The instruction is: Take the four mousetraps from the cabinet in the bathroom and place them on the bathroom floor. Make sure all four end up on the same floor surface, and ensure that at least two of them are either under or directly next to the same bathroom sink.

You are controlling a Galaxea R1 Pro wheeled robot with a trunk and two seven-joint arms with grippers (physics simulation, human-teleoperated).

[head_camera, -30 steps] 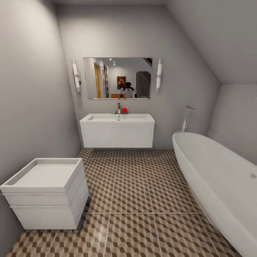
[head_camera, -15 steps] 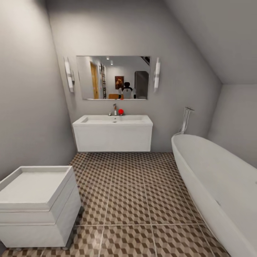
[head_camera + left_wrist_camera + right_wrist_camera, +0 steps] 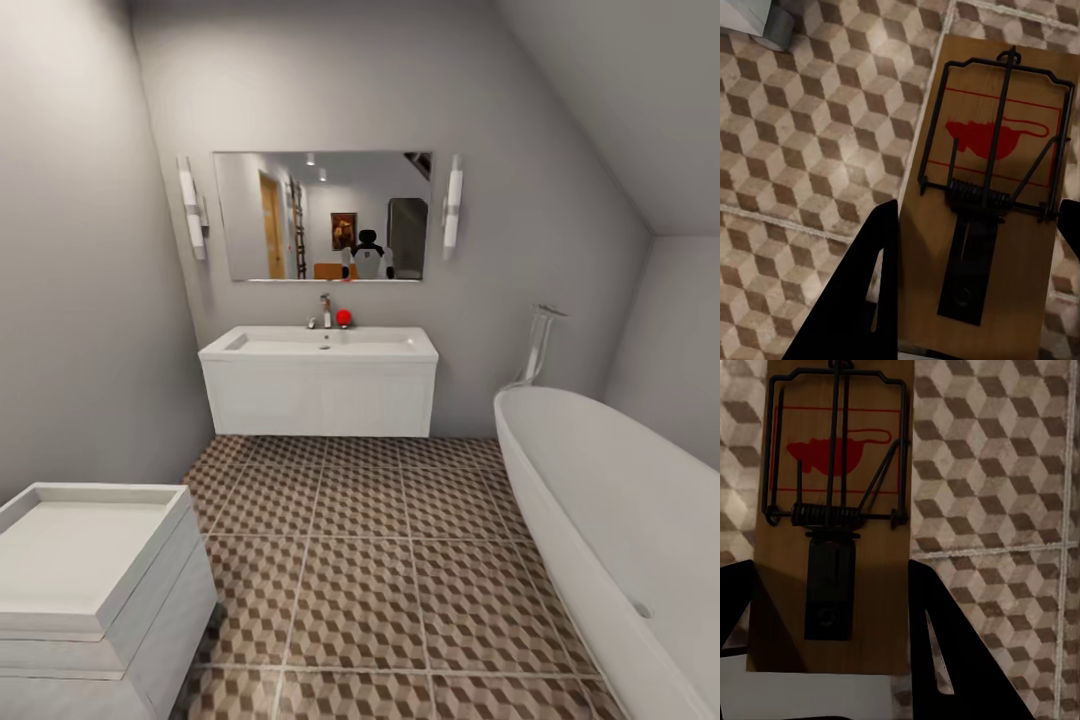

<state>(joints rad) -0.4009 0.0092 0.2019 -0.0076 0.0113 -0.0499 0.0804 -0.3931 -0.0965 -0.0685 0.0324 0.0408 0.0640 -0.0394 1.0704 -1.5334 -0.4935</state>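
Markings: each mousetrap carries a red mouse silhouette inside a red frame; no readable writing.
Left jaws (image 3: 971, 300): closed on a mousetrap (image 3: 990, 202) above the bathroom floor (image 3: 802, 135).
Right jaws (image 3: 832, 637): gripping a second mousetrap (image 3: 832, 510).
Room: white sink (image 3: 318, 345) under a mirror (image 3: 322, 215), bathtub (image 3: 610, 520) at right, grey walls.

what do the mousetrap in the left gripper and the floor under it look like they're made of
Mousetrap: a tan wooden board, faint grain showing, matte, printed with a red mouse; its spring and bar look like dark metal wire. Bathroom floor: probably ceramic tile, judging by the grout lines and printed cube pattern.
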